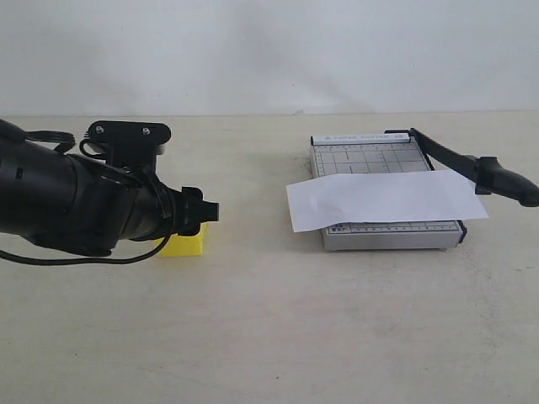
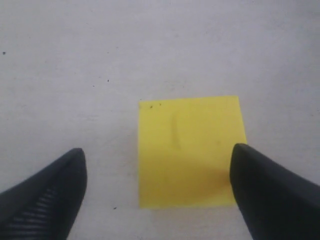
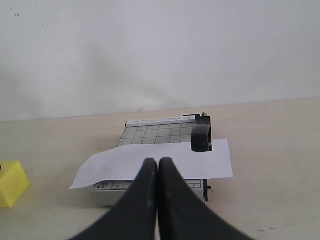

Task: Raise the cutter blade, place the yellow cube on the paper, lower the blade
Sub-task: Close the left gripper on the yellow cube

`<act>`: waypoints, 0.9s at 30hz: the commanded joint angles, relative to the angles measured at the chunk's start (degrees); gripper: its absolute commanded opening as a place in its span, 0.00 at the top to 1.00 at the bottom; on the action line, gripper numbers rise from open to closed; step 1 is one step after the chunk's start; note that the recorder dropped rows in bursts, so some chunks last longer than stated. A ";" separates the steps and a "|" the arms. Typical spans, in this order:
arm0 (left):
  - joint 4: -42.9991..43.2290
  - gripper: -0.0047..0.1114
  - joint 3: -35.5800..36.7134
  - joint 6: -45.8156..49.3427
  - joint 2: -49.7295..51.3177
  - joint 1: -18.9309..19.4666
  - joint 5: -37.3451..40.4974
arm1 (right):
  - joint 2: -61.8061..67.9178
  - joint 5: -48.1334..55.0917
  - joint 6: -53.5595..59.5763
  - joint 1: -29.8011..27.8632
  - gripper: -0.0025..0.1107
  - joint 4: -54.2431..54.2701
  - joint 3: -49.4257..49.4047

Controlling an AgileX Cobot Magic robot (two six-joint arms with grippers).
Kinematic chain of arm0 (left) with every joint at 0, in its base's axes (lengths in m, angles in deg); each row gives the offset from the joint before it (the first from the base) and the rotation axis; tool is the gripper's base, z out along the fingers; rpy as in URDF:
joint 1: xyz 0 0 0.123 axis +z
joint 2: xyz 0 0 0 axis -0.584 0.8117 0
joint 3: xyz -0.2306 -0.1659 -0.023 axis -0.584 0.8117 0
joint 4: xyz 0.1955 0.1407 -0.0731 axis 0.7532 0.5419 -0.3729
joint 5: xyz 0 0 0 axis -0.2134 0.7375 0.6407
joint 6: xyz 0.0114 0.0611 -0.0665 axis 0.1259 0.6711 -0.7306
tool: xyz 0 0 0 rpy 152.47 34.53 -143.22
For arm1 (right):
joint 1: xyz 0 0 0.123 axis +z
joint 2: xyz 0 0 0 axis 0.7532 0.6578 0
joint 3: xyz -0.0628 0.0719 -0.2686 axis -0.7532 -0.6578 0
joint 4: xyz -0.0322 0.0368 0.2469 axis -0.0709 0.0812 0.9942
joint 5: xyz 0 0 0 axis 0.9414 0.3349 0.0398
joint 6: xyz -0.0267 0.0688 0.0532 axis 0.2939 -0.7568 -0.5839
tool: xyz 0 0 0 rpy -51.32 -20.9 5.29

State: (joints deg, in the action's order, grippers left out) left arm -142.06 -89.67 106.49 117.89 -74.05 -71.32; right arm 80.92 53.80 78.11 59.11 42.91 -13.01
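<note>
In the exterior view, the left arm (image 1: pixel 67 198) hides the top of the yellow cube (image 1: pixel 187 245). The lower part shows below the left gripper (image 1: pixel 200 212). The right gripper (image 3: pixel 158 167) appears in its wrist view alone. The left wrist view cuts off both fingers (image 2: pixel 50 200) at the frame edge. We cannot tell whether the cutter blade (image 1: pixel 472 165) rests on the paper (image 1: pixel 383 200) or stands just above it.

The left gripper is spread wide over the cube and grips nothing. One finger is clear of the cube, the other overlaps a corner, and contact is uncertain. The right gripper's fingers are pressed together and empty.

The cube is matte and square-faced and sits on the table (image 1: pixel 269 328), well apart from the cutter base (image 1: pixel 370 156). The white sheet lies across the grey gridded base and overhangs both sides. The blade is black with a thick rounded handle.
</note>
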 commanded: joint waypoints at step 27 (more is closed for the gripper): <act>-1.56 0.21 0.98 1.38 -6.14 0.01 4.34 | -0.15 -0.34 0.05 0.13 0.98 -0.39 0.05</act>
State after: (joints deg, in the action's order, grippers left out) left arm -143.37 -88.84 108.01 112.22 -73.81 -68.36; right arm 80.92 53.80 78.11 59.11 42.91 -13.01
